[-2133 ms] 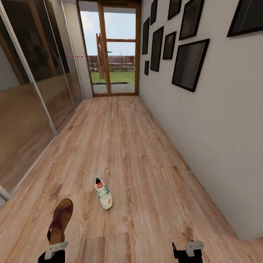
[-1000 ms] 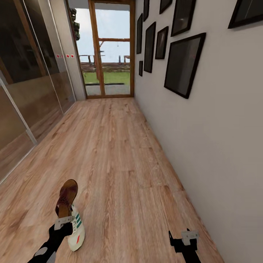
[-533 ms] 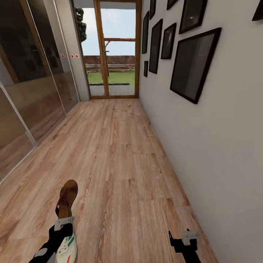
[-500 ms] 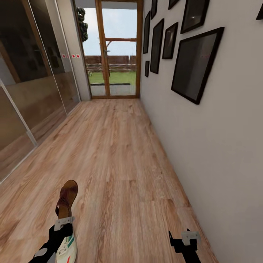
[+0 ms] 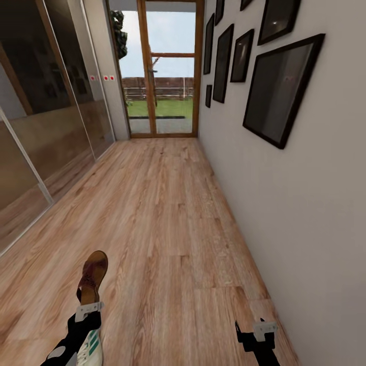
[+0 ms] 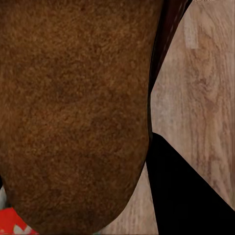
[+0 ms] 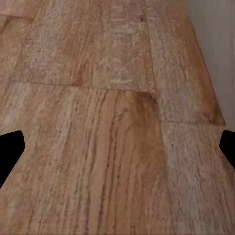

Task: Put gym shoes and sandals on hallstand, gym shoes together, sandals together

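Brown leather fills the left gripper's [image 5: 87, 308] grasp: it is clamped on a sandal [image 5: 92, 277], which sticks out ahead of it above the wood floor [image 5: 168, 218]. A sneaker [image 5: 89, 347] lies on the floor just below that gripper. The right gripper [image 5: 254, 331] hangs over bare planks, fingers spread wide, near the wall [image 5: 310, 203].

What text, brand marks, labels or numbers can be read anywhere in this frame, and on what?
None can be read.
Gym shoe beside the left end effector: green stripes, no legible brand.
Gym shoe's red patch: white marks, too blurred to read.
Red markers on the glass panel: no legible characters.
Sandal and framed pictures: no text visible.
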Available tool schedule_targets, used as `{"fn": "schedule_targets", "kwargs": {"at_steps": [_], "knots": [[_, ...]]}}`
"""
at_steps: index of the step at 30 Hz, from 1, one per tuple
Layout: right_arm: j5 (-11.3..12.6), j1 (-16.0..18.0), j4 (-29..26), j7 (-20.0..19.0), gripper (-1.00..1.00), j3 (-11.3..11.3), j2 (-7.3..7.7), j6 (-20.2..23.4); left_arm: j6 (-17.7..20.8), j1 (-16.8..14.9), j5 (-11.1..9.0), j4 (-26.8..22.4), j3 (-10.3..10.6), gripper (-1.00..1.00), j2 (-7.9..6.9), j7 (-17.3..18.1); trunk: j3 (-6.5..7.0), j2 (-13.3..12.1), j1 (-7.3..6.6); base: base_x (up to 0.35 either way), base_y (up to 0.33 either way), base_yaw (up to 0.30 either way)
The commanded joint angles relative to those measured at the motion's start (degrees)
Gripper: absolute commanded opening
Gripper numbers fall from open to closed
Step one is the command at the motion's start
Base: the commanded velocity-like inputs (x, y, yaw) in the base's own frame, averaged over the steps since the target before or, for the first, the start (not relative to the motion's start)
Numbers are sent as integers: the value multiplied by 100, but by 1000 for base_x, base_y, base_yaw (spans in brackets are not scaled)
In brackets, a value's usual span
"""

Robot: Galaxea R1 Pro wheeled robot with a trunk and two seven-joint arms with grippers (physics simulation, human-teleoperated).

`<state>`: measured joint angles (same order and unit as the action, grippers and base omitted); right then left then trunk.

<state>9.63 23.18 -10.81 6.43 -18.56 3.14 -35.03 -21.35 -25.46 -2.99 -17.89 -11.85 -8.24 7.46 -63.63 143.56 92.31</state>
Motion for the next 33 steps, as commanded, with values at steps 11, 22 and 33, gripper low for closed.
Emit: {"fn": "schedule_targets", "kwargs": {"at_steps": [11, 22, 33], "knots": [[42, 3, 0, 20, 100, -51, 2, -12, -17, -10, -21, 5, -38, -100, 0, 54, -5, 2, 1, 165, -107, 1], [46, 3, 0, 21, 100, -51, -2, -12, -27, -6, -26, -3, -36, -100, -2, 54, -5, 2, 1, 12, -7, 5], [47, 3, 0, 22, 100, -51, -6, -13, -28, -5, -19, 3, -36, -100, -1, 60, -5, 2, 1, 98, -67, 114]]}}
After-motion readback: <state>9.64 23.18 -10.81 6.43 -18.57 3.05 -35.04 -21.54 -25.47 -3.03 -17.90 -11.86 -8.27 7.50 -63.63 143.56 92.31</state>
